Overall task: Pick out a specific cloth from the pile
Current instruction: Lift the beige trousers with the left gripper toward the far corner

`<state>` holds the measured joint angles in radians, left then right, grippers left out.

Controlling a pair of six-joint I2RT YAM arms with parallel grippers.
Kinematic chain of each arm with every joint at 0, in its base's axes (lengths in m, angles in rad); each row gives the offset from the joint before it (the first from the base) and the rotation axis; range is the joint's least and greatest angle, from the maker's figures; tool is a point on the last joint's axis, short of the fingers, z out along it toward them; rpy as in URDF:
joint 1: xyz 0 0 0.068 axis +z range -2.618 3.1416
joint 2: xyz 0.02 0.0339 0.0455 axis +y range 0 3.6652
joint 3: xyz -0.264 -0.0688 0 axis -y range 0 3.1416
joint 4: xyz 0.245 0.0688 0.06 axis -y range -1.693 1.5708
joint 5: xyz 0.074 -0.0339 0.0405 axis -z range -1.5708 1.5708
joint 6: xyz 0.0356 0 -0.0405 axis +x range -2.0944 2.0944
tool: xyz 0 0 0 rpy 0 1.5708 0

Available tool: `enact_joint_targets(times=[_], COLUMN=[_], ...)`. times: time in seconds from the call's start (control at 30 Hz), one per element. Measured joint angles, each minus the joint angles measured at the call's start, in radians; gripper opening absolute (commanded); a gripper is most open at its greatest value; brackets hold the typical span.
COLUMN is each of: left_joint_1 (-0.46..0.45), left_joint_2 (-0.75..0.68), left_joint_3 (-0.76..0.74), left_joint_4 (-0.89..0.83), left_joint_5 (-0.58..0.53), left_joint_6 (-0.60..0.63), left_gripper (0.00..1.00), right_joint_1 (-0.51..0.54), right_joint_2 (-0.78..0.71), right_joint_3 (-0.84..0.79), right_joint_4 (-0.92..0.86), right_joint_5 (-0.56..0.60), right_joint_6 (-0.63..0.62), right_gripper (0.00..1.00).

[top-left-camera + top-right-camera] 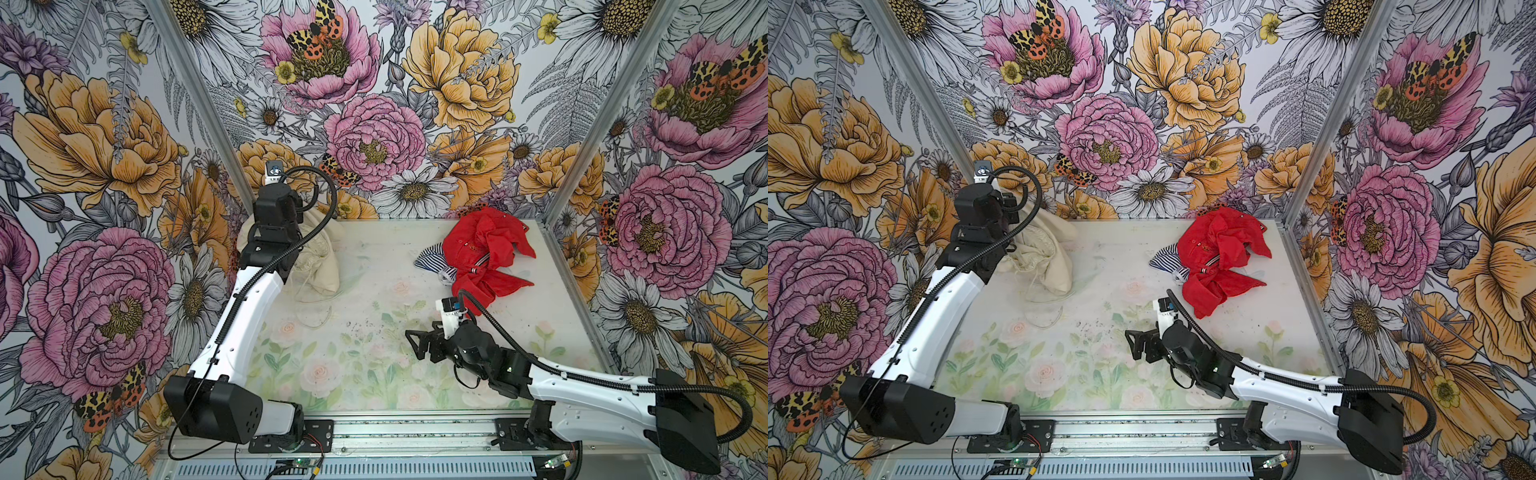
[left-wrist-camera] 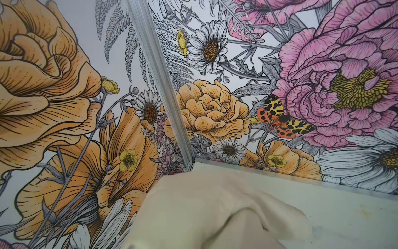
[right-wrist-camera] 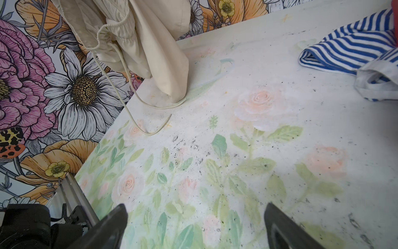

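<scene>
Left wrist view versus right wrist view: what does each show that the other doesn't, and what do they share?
Only the left wrist view: the enclosure's back corner post meeting the rear rail.
Only the right wrist view: the blue-and-white striped cloth, the drawstring cord trailing on the table, and the right claw, open and empty.
Both: the cream cloth and the table.

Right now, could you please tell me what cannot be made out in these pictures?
- Where the left end effector grips: covered by the cream cloth in the left wrist view, by the arm's wrist in both top views.
- Striped cloth: partly under the red jacket in both top views; cut off by the edge in the right wrist view.
- Cream cloth's top: cut off in the right wrist view.
</scene>
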<state>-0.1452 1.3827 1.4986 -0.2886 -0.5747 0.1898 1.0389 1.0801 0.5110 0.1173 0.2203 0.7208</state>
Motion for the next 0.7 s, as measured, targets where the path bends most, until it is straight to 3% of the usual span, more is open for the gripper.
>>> enact_joint_targets(times=[0.53,0.7], left_joint_1=[0.006,-0.005], left_joint_2=[0.269,0.272], left_joint_3=[0.458,0.488], left_joint_4=[0.025,0.049], left_joint_5=[0.014,0.024], left_joint_6=[0.031,0.045], left_gripper=[0.0,0.0], right_joint_1=[-0.006,-0.009], right_joint_2=[-0.003,-0.003], right_joint_3=[0.0,0.0], right_joint_4=[-0.001,-0.001], right_joint_5=[0.001,0.001], right_joint_6=[0.0,0.0], right_gripper=[0.99,0.99])
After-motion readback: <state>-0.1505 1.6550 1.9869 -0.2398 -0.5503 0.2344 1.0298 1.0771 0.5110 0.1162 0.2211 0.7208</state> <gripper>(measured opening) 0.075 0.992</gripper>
